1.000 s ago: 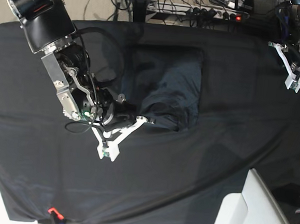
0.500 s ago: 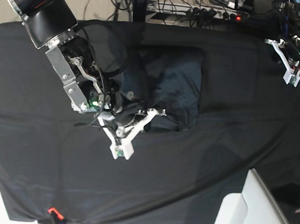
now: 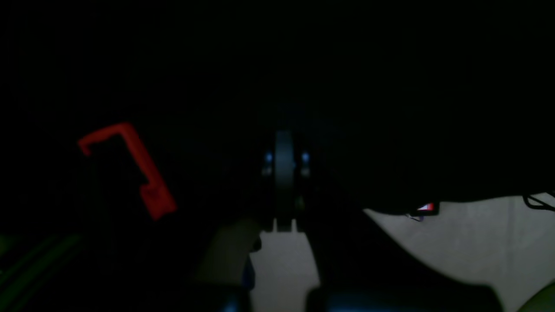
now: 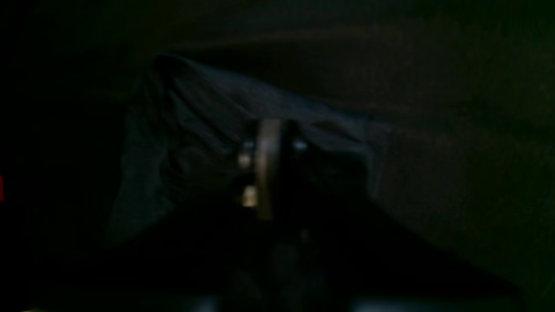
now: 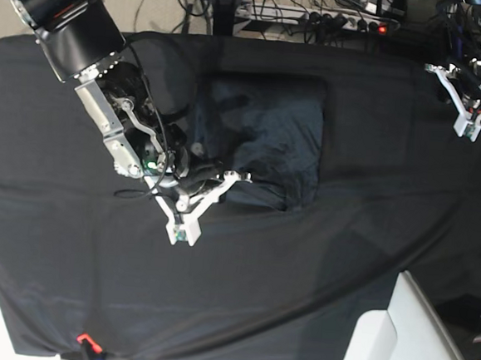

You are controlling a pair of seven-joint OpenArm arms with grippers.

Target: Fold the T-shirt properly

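Splaying at the T-shirt (image 5: 268, 140) hem, right pincer (image 5: 212, 201), seemingly empty

From overhead the base camera looks straight down on me, while my wrist cameras peer close along each pincer, my right one sharing the T-shirt (image 5: 269, 136) with it.

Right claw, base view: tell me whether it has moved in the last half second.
Yes. The right claw slid toward the view's left and slightly up, away from the T-shirt's lower edge.
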